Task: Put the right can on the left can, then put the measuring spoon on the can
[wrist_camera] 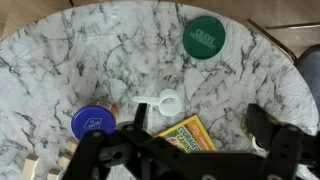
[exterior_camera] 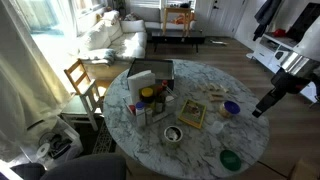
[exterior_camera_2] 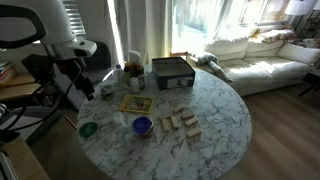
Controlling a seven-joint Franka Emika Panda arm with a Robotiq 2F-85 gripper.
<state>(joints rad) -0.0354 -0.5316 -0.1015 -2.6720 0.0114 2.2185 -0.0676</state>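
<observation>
The right can [wrist_camera: 93,121], blue-topped, stands upright on the marble table [wrist_camera: 60,60] near the edge on the robot's side. Nothing is on it and nothing grips it. Just beside it lies the measuring spoon [wrist_camera: 165,103], handle pointing toward the can with a narrow gap between them. It lies flat and untouched, sensibly so, since its turn comes last. The left can [exterior_camera: 173,133], the shiny silver one, sits well apart beyond a yellow printed card [wrist_camera: 190,137], close to the edge facing the camera in that exterior view. The wrist view shows it only partly, behind the right finger. Neither step is done: the cans stand separate and the spoon is on the table.

The gripper [wrist_camera: 195,128] hangs above the robot-side edge with jaws spread wide and empty, and the card and marble show between the fingers. I judge the wide spread is meant to take the blue-topped can across its round side. The can lies toward one finger rather than centred, so the next move probably calls for shifting over it and coming down without brushing the spoon so close by.

Further out are a green round disc [wrist_camera: 204,38] near the robot-side edge and wooden blocks [exterior_camera: 213,95] past the card. A dark box [exterior_camera_2: 172,72] and some jars [exterior_camera: 145,100] stand toward the far edge.
</observation>
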